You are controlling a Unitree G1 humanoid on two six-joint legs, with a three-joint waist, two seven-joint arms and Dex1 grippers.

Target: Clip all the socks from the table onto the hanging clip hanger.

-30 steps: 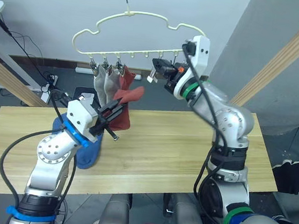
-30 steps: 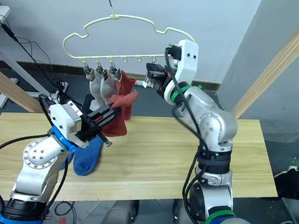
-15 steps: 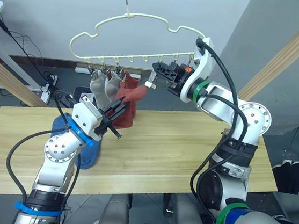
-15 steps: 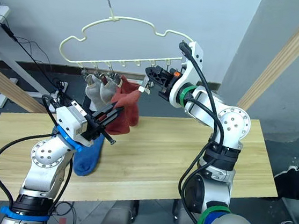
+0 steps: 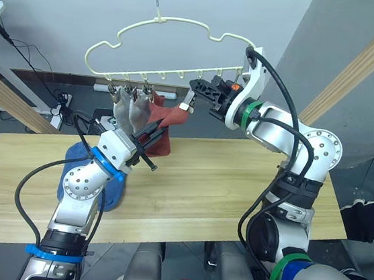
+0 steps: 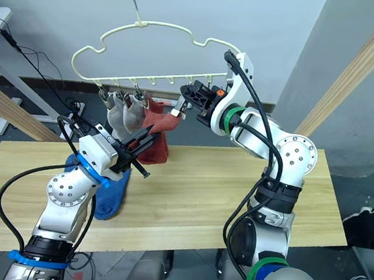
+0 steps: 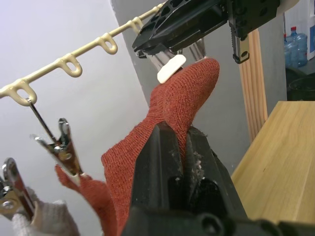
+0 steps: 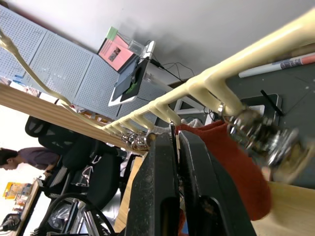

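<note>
The pale-yellow clip hanger [image 5: 165,21] hangs above the table [image 5: 236,186]. Two light grey socks [image 5: 127,111] hang from its left clips, with rust-red fabric clipped beside them. My left gripper [image 5: 150,134] is shut on a rust-red sock [image 5: 173,116] and holds it up, toe end raised. That end touches a metal clip [image 5: 188,103] with a white pad. My right gripper [image 5: 197,86] is shut on that clip just under the hanger bar. Blue socks [image 5: 104,189] lie on the table's left part, partly behind my left arm.
Slanted wooden beams rise at the right [image 5: 361,68] and the left [image 5: 6,99]. Cables and a white stand [image 5: 0,58] sit on the floor behind. Empty hanger loops [image 7: 69,65] run between the grey socks and my right gripper. A seated person [image 8: 19,157] is far off.
My left gripper has shifted the rust-red sock right, so its toe now meets the clip. My right gripper moved slightly with the clip. The hanger swung a little left.
</note>
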